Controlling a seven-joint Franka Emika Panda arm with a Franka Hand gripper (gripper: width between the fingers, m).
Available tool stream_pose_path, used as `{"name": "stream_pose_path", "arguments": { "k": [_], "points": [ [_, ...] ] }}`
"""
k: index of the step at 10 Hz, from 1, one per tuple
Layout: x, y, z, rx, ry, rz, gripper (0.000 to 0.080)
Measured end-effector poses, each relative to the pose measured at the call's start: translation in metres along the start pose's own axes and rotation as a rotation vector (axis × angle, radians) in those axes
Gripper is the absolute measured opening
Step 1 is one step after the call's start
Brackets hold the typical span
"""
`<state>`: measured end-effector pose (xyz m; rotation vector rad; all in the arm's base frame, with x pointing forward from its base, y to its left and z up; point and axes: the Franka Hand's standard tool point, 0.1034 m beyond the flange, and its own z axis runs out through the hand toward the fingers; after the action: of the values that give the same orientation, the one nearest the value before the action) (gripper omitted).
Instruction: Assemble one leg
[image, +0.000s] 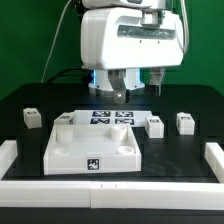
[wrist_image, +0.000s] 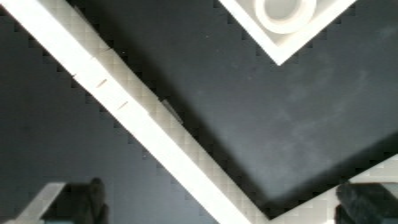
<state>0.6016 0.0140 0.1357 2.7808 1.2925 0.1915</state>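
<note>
Exterior view shows four legs lying loose on the black table (image: 172, 150). A far-left leg (image: 32, 118) sits at the middle left of the frame, and a second leg (image: 62, 119) sits just behind the rear left corner of the square panel (image: 90, 150). An inner right leg (image: 155, 125) and an outer right leg (image: 185, 122) sit at the middle right. None is held.

The gripper (image: 128, 90) hangs high over the front rail area, right of the panel, at upper centre. In the wrist view its fingertips (wrist_image: 71, 200) are spread wide with no leg between them, so it is open and empty.

Each leg looks like a small, stiff, light plastic block, probably smooth and a little slippery. A pinch across two flat opposite sides at mid-height seems the best hold.

The table is flat and matte, and so light a block could skid or tip if nudged. The two right legs stand apart from each other and from the panel, leaving room for the fingers. The second leg is tighter against the panel. A white rail (image: 215, 160) borders the table's front.
</note>
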Motion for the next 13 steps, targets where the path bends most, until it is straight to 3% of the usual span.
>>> {"name": "stream_pose_path", "arguments": {
  "k": [7, 9, 10, 13],
  "points": [
    [-0.001, -0.001, 0.002, 0.003, -0.002, -0.002, 0.0650],
    [-0.010, -0.008, 0.010, 0.015, -0.011, -0.123, 0.0650],
    [-0.017, -0.015, 0.016, 0.030, -0.020, -0.209, 0.0650],
    [-0.041, -0.030, 0.034, 0.107, -0.058, -0.477, 0.0650]
  ]
}}
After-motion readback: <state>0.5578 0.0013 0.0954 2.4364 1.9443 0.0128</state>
